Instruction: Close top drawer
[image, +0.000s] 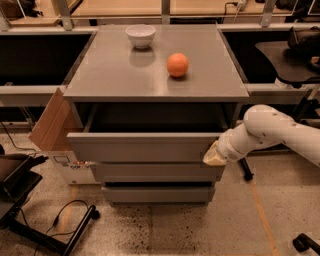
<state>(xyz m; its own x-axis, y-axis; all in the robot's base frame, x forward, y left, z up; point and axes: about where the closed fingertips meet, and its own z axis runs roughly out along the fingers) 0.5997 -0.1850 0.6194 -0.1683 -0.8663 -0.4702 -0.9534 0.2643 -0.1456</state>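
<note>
Reaches in from the right edge of the view with one white arm (280, 131), sloping down and to the left. Bulges at a rounded joint, then narrows to a ringed wrist (233, 145). Ends in a pale tan gripper (215, 155), pointing left, right of centre, just below mid-height.

Robotics lab, workbenches (30, 90), floor cable (64, 214), end effector (214, 155) at top drawer (145, 147) corner

A bowl (140, 36) and an orange (177, 65) are carried on the cabinet top (100, 80), apart. The gripper (215, 155) is held at the cabinet's front right.
</note>
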